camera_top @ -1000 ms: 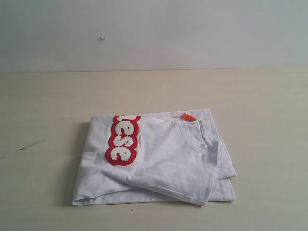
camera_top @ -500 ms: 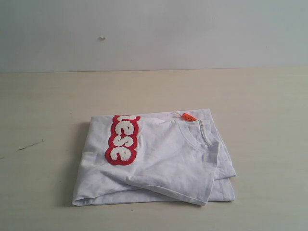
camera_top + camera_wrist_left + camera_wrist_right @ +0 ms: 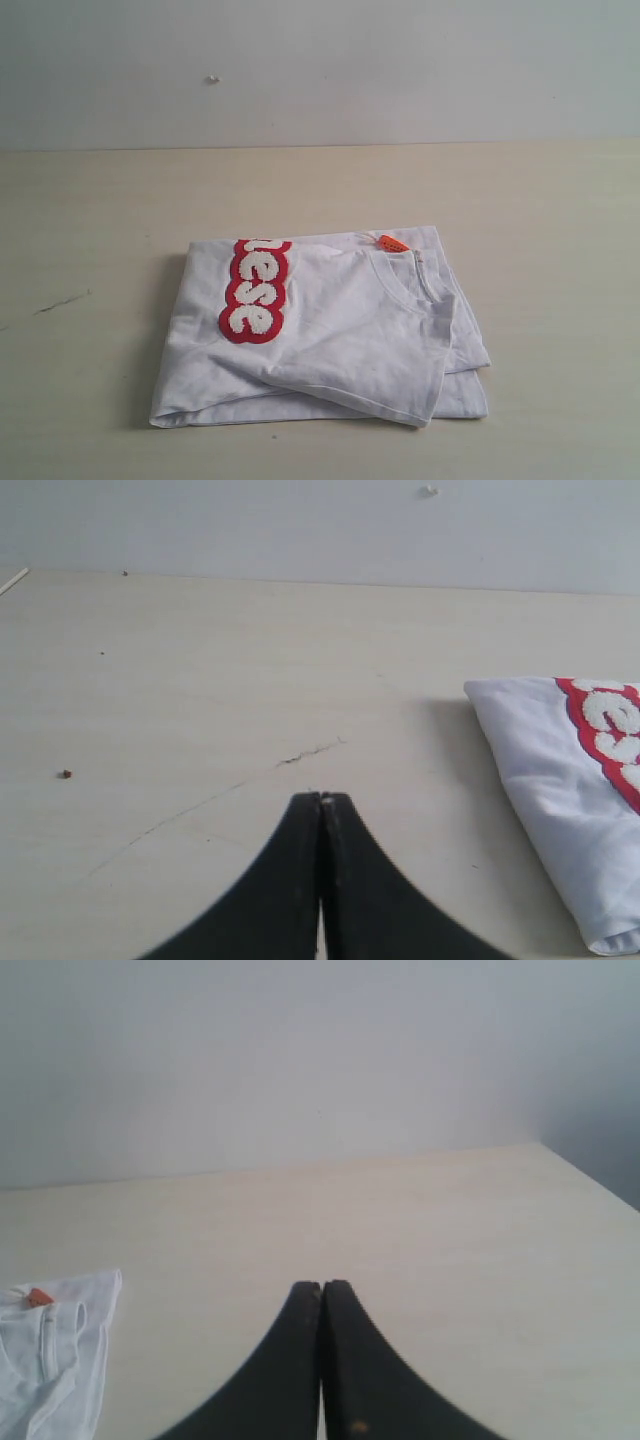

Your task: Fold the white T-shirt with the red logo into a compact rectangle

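The white cotton short-sleeved T-shirt [image 3: 330, 345] lies on the pale wooden table [image 3: 100, 200] as a folded bundle, roughly four-sided and several layers thick. The folding looks largely done. The fuzzy white lettering with a thick red outline [image 3: 255, 290] faces up near the bundle's left side, only part of the word showing, running front to back. The ribbed round collar [image 3: 400, 285] and its small orange tag [image 3: 392, 243] sit towards the far right corner.

The shape is not yet a tidy rectangle, I judge. A top flap crosses the front at a slant, and the lower layers splay out beyond it along the right edge (the corners do not line up). What seems to be left is squaring those edges, and perhaps one more fold to make the bundle compact.

Neither arm appears in the exterior view. The left gripper [image 3: 321, 798] has its black jaws pressed together with nothing between them. It hovers over bare table near a thin dark scratch [image 3: 310, 750], with the T-shirt's logo end off to one side, near but not touching. The right gripper [image 3: 321, 1285] is likewise closed and empty, over bare table. The collar corner and tag are visible to one side, apart from the jaws.
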You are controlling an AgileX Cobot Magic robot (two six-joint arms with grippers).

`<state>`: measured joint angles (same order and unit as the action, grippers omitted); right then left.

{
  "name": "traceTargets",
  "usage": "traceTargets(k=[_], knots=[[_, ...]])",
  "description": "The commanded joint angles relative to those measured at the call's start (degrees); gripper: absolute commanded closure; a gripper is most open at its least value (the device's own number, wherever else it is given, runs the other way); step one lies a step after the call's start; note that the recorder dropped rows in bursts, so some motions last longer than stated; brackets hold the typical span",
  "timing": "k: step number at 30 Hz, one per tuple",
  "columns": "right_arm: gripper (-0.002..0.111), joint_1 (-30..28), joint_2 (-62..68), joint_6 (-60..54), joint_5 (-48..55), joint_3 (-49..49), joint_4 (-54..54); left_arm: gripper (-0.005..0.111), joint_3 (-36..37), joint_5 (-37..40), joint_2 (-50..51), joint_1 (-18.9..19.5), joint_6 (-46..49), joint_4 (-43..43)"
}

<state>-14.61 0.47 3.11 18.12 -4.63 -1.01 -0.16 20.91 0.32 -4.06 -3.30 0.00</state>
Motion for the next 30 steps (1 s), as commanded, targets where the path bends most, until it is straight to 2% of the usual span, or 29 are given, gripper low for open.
traceTargets(k=[1, 30], knots=[[0.108, -0.22, -0.47, -1.57, 4.32, 0.28, 0.03, 0.107, 0.16, -0.57, -0.32, 0.12, -0.04, -0.70], [0.108, -0.22, -0.47, -1.47, 4.41, 0.38, 1.01, 0.107, 0.16, -0.57, -0.32, 0.12, -0.04, -0.70]])
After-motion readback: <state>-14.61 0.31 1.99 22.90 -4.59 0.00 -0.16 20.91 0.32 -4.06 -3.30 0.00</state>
